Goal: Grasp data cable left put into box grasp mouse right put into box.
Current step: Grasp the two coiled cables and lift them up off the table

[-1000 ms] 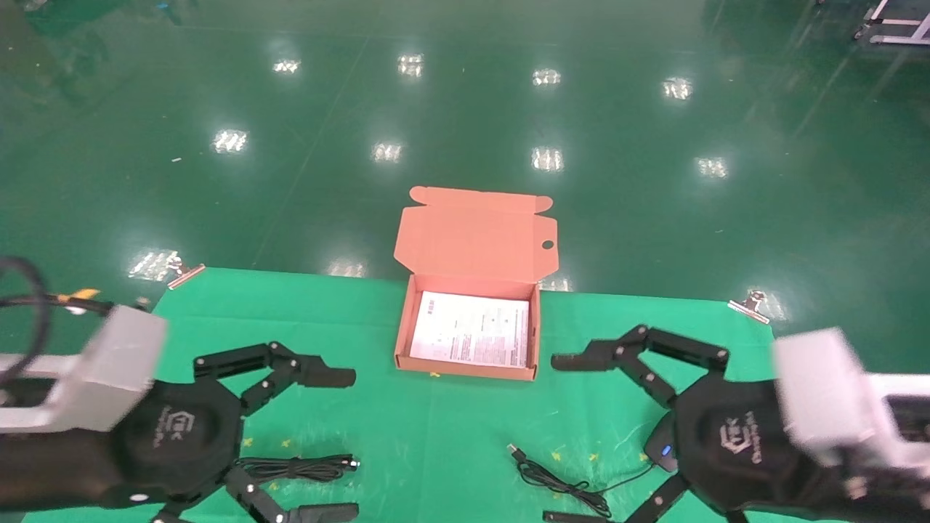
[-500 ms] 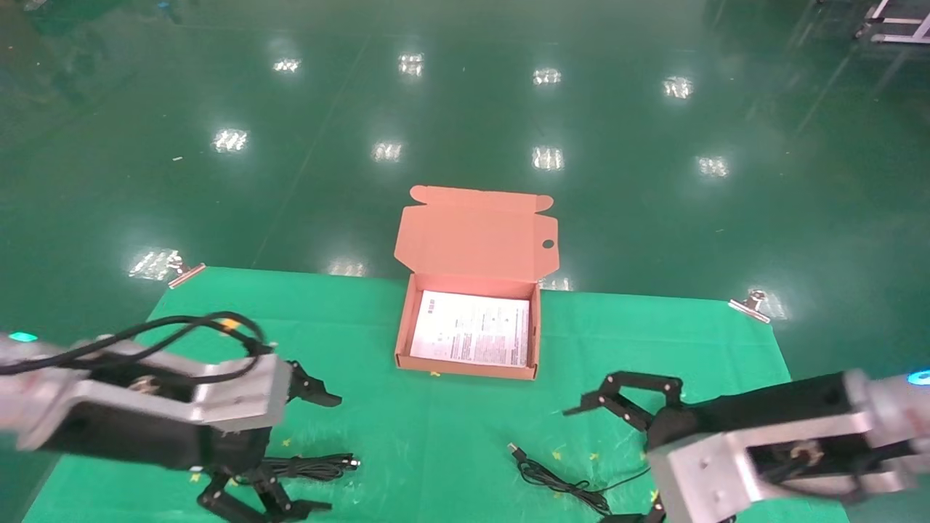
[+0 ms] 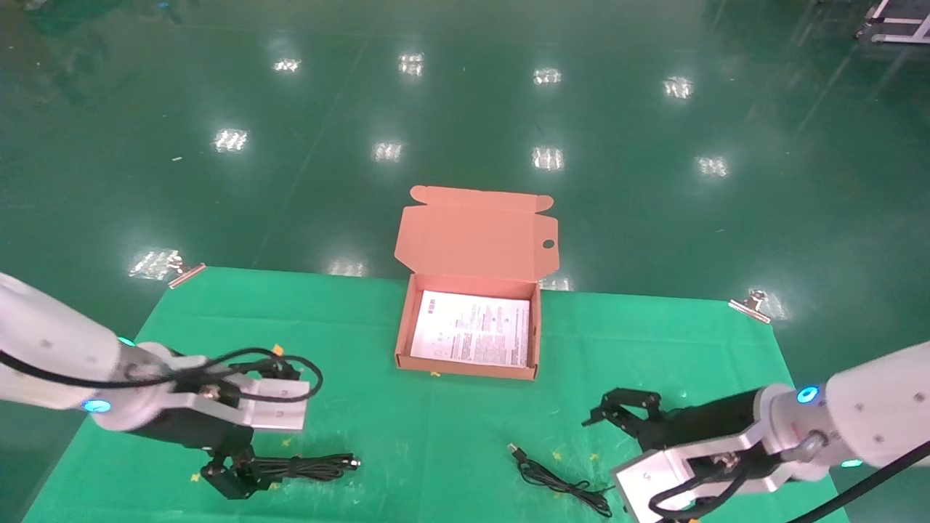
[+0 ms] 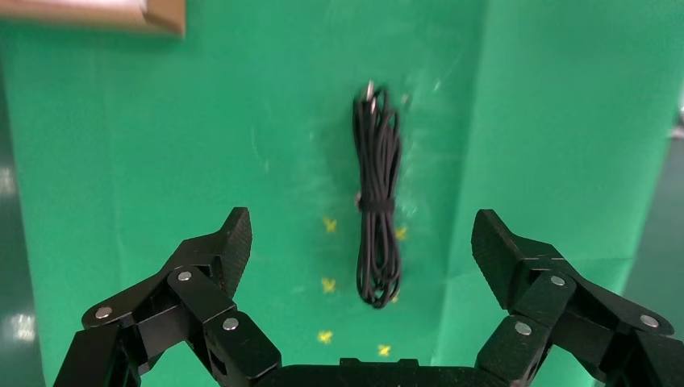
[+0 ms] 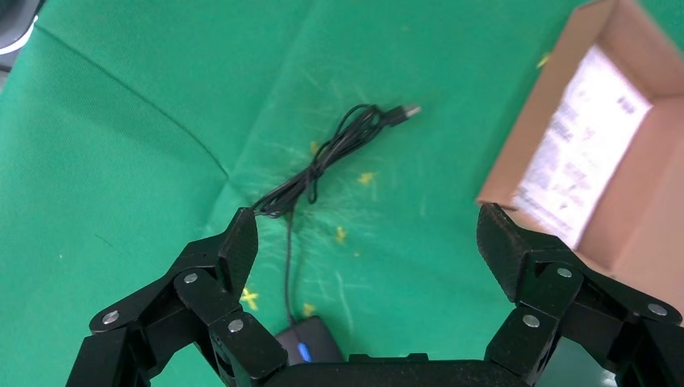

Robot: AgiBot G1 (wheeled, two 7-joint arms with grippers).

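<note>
Both arms have swung down, so the wide-open left end effector (image 4: 361, 242) now hovers over the bundled thick black data cable (image 4: 377, 197) and the wide-open right end effector (image 5: 367, 242) over the small black oval mouse (image 5: 309, 345); I judge both grasps are next.

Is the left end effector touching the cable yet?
Apart. The left wrist view shows the left end effector open, green cloth between both fingers and the cable.
</note>
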